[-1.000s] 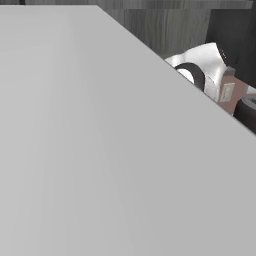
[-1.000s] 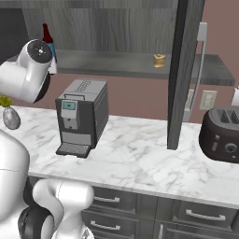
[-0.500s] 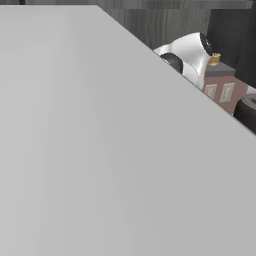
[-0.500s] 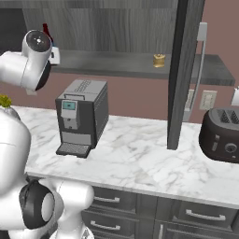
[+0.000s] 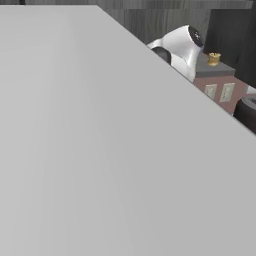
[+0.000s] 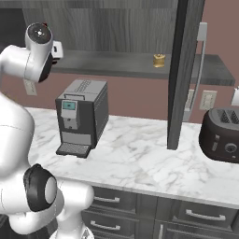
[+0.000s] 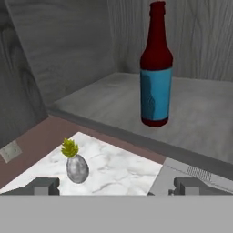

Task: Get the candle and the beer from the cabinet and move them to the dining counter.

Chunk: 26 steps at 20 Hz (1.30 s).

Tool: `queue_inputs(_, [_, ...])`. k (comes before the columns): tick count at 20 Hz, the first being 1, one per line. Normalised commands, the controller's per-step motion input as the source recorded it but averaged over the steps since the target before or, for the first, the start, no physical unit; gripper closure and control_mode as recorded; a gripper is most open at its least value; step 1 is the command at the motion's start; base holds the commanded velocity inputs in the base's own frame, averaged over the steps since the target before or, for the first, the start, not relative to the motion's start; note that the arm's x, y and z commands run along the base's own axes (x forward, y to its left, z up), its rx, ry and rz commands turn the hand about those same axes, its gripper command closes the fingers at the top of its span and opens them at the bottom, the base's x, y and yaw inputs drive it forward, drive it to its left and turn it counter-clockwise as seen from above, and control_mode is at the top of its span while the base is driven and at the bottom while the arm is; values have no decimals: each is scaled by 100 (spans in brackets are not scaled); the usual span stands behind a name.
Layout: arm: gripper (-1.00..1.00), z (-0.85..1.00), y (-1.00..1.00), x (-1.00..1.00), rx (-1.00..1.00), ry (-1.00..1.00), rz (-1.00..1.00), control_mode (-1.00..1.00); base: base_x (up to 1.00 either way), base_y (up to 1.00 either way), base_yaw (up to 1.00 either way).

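Left base view: a pale grey slab, probably an open door seen close, covers most of the frame; past its upper right edge you see the arm's white wrist (image 5: 181, 46), and just beyond it the candle (image 5: 214, 58), a small yellow stub standing near the front edge of the cabinet's shelf (image 5: 220, 67); a dark toaster (image 5: 247, 111) sits at the right margin.

Right base view: the cabinet (image 6: 140, 28) stands open above the marble worktop (image 6: 140, 158); its shelf carries the candle (image 6: 159, 59) near the middle of the front edge, well apart from the arm; the wrist (image 6: 39, 42) is raised to the shelf's left end; below stand a coffee machine (image 6: 81, 116) toward the worktop's left and a toaster (image 6: 221, 134) at its right edge; an open cabinet door (image 6: 184, 70) hangs edge-on between them.

Hand view: the beer (image 7: 156, 68), dark bottle with a blue label, stands upright on the shelf floor (image 7: 200, 113), back from its front edge; the gripper (image 7: 116, 185) points toward it with fingers spread wide and nothing between them; a small grey vase with a green sprig (image 7: 75, 164) rests on the worktop below.

Step in hand, by your reading: the approach to the beer, first of two pickups; next you would need to advance into the cabinet, centre the bottle's body between the fingers, then close.
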Motion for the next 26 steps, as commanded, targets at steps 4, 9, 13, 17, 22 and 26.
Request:
queue_inputs(4, [-100,0,5,30,-1,0,-2,-100,0,0,0])
queue_inputs(9, [-100,0,10,28,0,-1,0,-100,0,0,0])
queue_inputs(13, [-100,0,8,23,0,-4,0,-100,0,0,0])
queue_inputs(17, [-100,0,7,14,0,-6,-1,-100,0,0,0])
queue_inputs(22, [-100,-1,7,9,-4,-9,-3,-100,0,0,0])
queue_inputs(26, [-100,0,0,3,-2,-12,-4,-100,0,0,0])
